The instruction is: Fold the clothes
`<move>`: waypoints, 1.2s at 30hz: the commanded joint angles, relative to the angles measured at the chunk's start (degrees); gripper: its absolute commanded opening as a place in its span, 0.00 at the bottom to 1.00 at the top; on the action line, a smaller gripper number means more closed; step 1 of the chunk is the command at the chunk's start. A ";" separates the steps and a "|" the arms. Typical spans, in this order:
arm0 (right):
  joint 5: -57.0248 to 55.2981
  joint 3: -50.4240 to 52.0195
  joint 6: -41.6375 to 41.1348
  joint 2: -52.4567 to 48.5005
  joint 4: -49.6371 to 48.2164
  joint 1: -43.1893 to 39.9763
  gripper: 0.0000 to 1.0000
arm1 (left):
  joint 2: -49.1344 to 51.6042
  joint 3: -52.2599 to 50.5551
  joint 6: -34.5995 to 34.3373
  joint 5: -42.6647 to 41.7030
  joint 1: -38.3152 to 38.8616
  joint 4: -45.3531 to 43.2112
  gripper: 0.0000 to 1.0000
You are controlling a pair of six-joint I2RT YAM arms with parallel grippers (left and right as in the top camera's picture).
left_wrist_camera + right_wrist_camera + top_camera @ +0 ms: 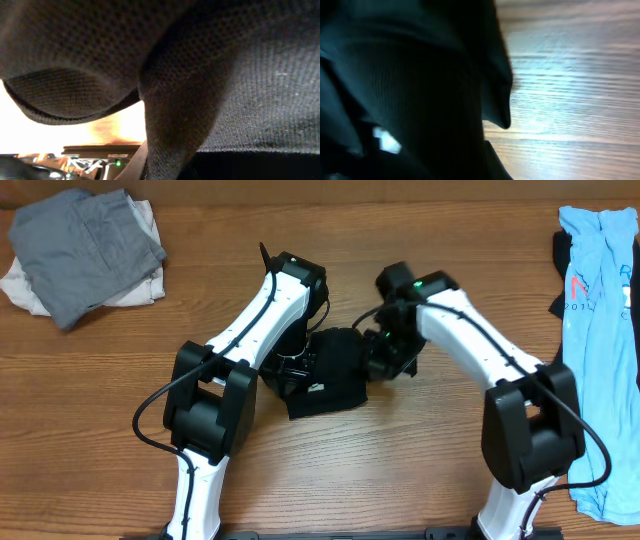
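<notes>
The black T-shirt [335, 375] lies bunched into a small heap at the middle of the wooden table [420, 470], between my two arms. My left gripper [292, 368] is at its left edge and my right gripper [383, 358] at its right edge, both in the cloth. In the left wrist view the black fabric [200, 75] hangs right over the lens and runs down between the fingers. In the right wrist view the black fabric [420, 90] fills the left side, with bare table on the right. Both grippers appear shut on the shirt, and the fingertips are hidden.
A folded grey garment [85, 250] lies on a white piece [20, 285] at the far left corner. A light-blue shirt with red print [600, 330] lies along the right edge, with a dark piece [560, 255] beside it.
</notes>
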State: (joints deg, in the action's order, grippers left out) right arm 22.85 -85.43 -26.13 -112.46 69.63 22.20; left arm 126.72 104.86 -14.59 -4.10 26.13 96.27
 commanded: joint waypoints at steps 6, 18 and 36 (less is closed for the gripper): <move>-7.89 4.85 -5.42 1.77 -1.60 2.89 0.07 | -1.05 -0.66 0.87 2.75 -1.27 0.63 0.33; -8.31 4.83 -5.01 1.77 -0.11 2.80 0.72 | -1.18 -1.38 2.69 -0.13 -1.27 0.63 0.35; -7.17 1.70 1.16 7.69 6.78 -5.07 0.79 | -13.22 -1.38 3.04 -0.61 -2.21 0.61 0.72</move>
State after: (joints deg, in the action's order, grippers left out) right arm 12.21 -82.39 -28.36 -106.50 76.14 17.56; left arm 114.26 103.61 -11.99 -4.12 24.23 96.77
